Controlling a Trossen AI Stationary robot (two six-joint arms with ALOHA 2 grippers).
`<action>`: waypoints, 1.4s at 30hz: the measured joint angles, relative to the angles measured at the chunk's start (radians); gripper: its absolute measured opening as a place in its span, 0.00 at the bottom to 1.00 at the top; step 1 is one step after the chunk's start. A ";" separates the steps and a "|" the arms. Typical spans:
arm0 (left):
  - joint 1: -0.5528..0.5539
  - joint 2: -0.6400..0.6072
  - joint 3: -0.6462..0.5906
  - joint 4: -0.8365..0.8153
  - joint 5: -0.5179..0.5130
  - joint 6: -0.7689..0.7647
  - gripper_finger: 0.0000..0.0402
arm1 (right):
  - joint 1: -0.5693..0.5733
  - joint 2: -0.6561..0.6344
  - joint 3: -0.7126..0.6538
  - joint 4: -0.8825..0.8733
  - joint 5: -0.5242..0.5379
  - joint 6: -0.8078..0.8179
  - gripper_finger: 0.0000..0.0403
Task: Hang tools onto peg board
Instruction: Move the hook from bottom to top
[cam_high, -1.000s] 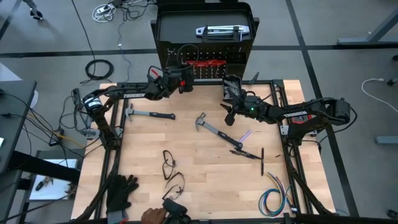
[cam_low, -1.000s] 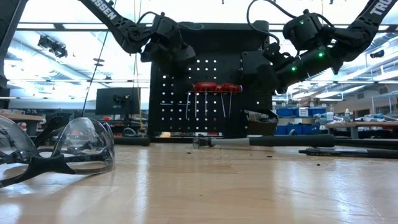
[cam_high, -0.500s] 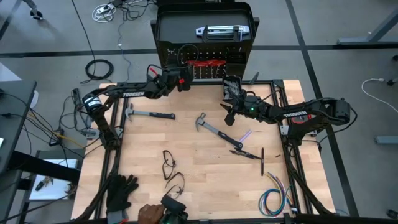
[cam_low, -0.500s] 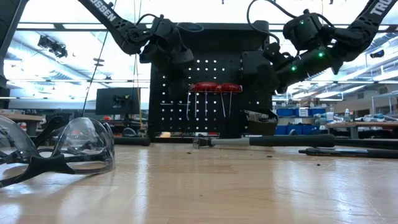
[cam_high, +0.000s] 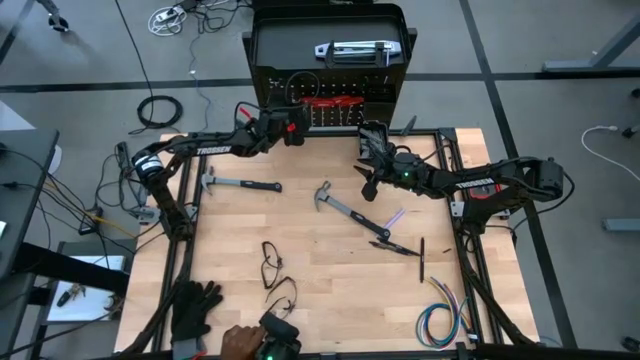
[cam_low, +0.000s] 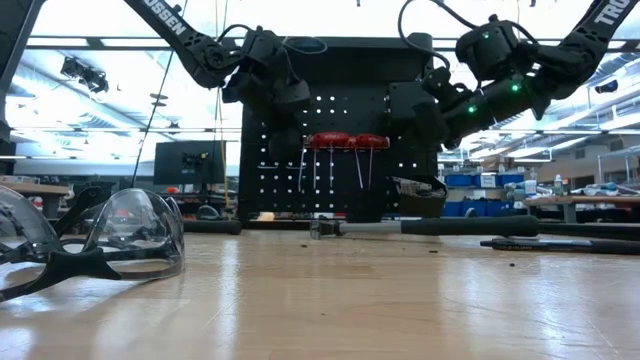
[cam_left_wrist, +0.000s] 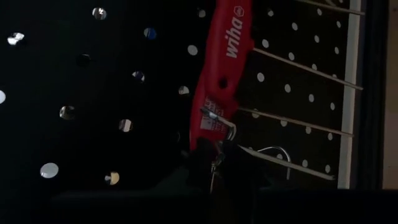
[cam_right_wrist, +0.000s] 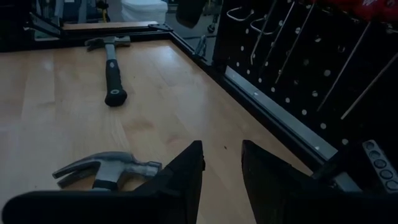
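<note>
The middle of the worktop (cam_high: 330, 270) lies only partly open. Two hammers (cam_high: 240, 184) (cam_high: 345, 208) block the ground toward twelve o'clock, before the peg board (cam_high: 330, 105). Glasses (cam_high: 272, 265) sit at six, gloves (cam_high: 195, 305) at seven, wires (cam_high: 440, 318) at five.

The left arm reaches from the table's left edge toward the far side, its forearm stretched level. The left gripper (cam_high: 291, 128) is raised off the table, high at the left of the red-handled tools (cam_low: 346, 141); whether its fingers grip anything cannot be seen. The right arm comes in from the right edge, elbow bent. The right gripper (cam_right_wrist: 222, 163) hovers just right of those tools, fingers (cam_right_wrist: 186, 168) slightly parted, holding nothing.
</note>
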 joint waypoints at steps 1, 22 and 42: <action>0.000 0.000 0.000 0.000 0.002 -0.001 0.07 | 0.000 0.000 0.000 0.001 0.000 -0.001 0.29; -0.049 0.002 0.036 -0.007 -0.115 -0.014 0.00 | 0.000 0.000 0.000 0.000 -0.001 0.000 0.29; -0.118 -0.261 0.058 -0.320 0.019 -0.391 0.00 | 0.008 0.001 0.026 0.017 0.062 0.051 0.30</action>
